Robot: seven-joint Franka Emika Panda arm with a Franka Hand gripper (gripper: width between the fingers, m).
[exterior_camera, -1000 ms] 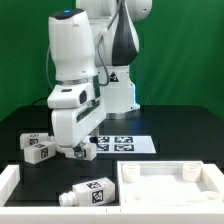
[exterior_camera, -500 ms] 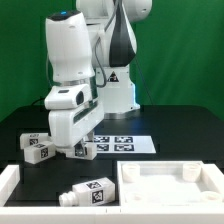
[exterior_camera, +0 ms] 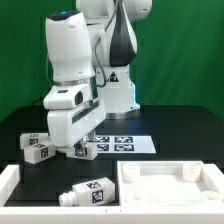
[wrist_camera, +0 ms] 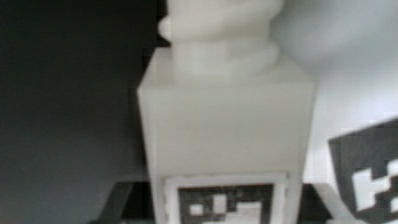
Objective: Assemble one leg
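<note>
The pincer [exterior_camera: 76, 150] is low over the counter [exterior_camera: 185, 135] at a leg [exterior_camera: 86, 151] just beside the marker board [exterior_camera: 128, 144]. It is clenched on the leg. The leg seems unlifted, well apart from the white tray-like part [exterior_camera: 170, 186], so fitting it apparently remains to be done.

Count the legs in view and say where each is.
4. Two legs lie at the exterior view's left; one sits at the gripper, beside the marker board; one lies in front, beside the large tray. Others may hide behind the arm.
</note>
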